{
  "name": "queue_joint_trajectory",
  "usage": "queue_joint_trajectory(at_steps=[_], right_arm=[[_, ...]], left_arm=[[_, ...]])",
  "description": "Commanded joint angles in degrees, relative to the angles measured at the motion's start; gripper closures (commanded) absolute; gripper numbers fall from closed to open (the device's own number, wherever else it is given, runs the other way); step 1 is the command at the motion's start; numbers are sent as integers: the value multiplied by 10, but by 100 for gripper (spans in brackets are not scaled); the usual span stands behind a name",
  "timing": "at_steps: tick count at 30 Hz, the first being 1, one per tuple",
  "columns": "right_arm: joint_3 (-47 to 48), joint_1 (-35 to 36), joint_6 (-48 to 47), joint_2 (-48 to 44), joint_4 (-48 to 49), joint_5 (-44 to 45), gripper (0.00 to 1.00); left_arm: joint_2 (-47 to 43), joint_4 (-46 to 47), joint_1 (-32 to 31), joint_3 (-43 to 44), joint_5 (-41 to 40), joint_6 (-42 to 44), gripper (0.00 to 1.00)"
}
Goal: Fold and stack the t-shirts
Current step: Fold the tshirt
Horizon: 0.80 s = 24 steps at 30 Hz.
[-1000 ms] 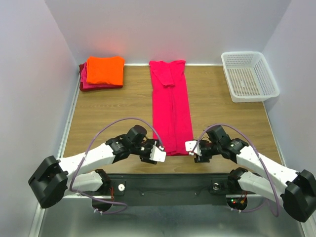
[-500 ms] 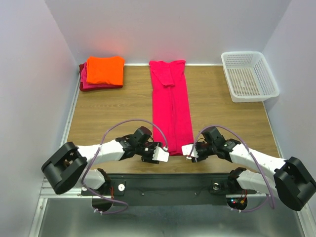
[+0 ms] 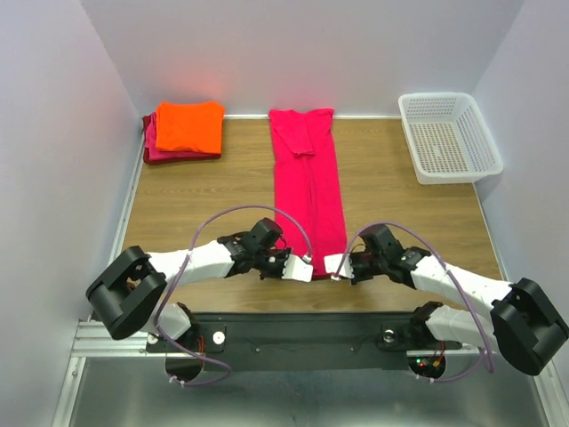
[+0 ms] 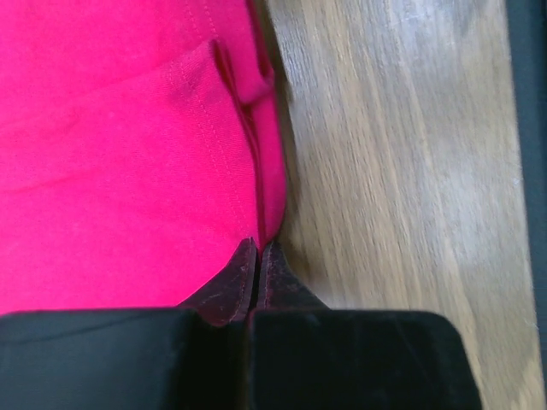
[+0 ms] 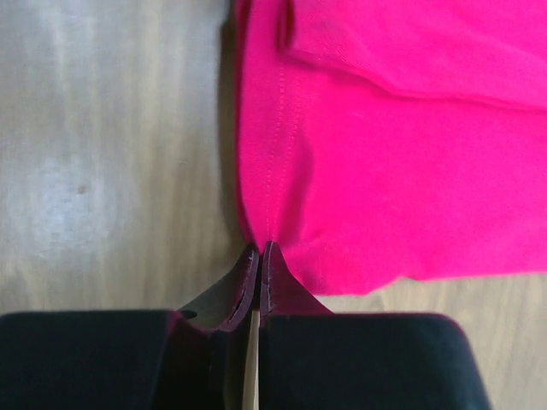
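Note:
The magenta-pink t-shirt (image 3: 308,191) lies folded lengthwise as a long strip down the middle of the table. My left gripper (image 3: 307,267) is at its near left corner, shut on the hem (image 4: 265,213), and the cloth puckers into the tips (image 4: 259,243). On the near right corner my right gripper (image 3: 331,265) is likewise shut, pinching the stitched edge (image 5: 273,196) at its tips (image 5: 261,246). The orange t-shirt (image 3: 188,124) lies folded on top of the darker red t-shirt (image 3: 153,147) at the back left.
A white mesh basket (image 3: 449,138) stands at the back right. White walls close in the table on three sides. Bare wood (image 3: 196,205) lies on either side of the pink strip.
Both arms moved down a little at the near corners of the pink t-shirt, and both grippers went from open to shut on its hem.

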Motion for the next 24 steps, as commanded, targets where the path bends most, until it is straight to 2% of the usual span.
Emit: queue_joint_trajectory(at_steps=[1, 4, 9, 14, 16, 19, 22, 24], right_arm=[[59, 4, 30, -10, -16, 46, 99], [119, 4, 27, -14, -65, 38, 99], [152, 21, 36, -50, -147, 32, 99], [157, 76, 42, -118, -225, 28, 99], [160, 110, 78, -144, -245, 30, 99], [167, 155, 149, -153, -246, 35, 99], [163, 159, 155, -146, -222, 77, 99], [160, 158, 150, -127, -191, 121, 99]], left_arm=[[-48, -77, 6, 54, 3, 29, 100], [-65, -128, 8, 94, 12, 58, 100], [-79, -186, -3, 126, 47, 63, 100], [-112, -219, -24, 121, 74, 47, 100], [-137, -230, -36, 115, 105, 20, 100], [-154, -238, -39, 112, 155, -28, 100], [-153, -243, -36, 121, 143, -38, 100], [-141, -238, -10, 133, 142, -27, 100]])
